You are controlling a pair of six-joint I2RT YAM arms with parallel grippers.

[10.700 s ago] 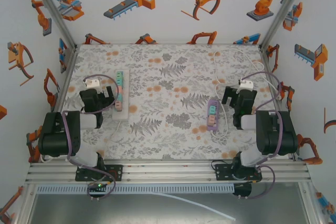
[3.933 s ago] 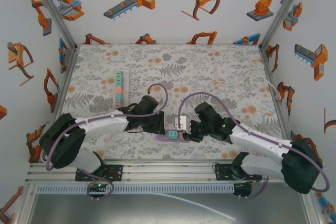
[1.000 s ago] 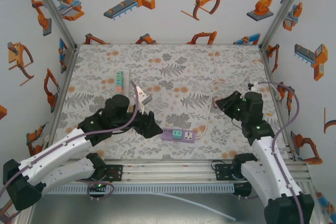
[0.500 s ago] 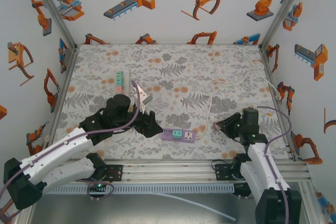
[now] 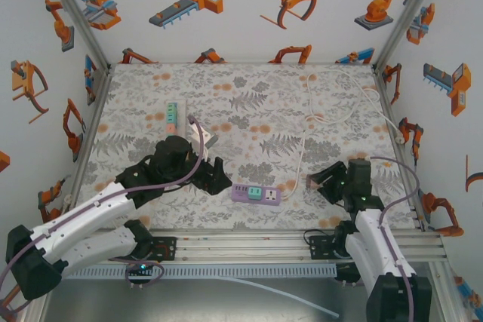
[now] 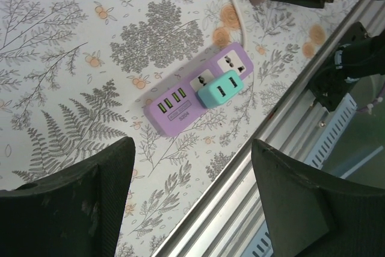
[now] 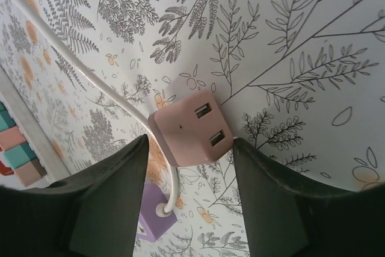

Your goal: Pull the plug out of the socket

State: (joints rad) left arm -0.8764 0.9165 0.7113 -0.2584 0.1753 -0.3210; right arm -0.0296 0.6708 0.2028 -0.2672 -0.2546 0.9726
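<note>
Plug (image 7: 192, 127), the pink one beside the white cord (image 7: 90, 73), is lying flat on the floral surface (image 6: 60, 58) at the near right, well apart from the purple socket strip (image 6: 192, 97), so the pull itself is looking done and the step in hand is reading as the release. The right pincer (image 7: 190, 147) is standing astride it with its jaws parted, one finger just beside each flank, seemingly sitting loose rather than pinching (the margin on either side is slim, so that is a judgement). The left pincer (image 6: 191, 148) is hovering over the strip with its jaws spread wide and nothing between them. A teal adapter (image 6: 219, 88) is sitting in the strip. Next, the right arm is needing to lift straight up, clearing both flanks without dragging the plug or snagging the strip's cord.
</note>
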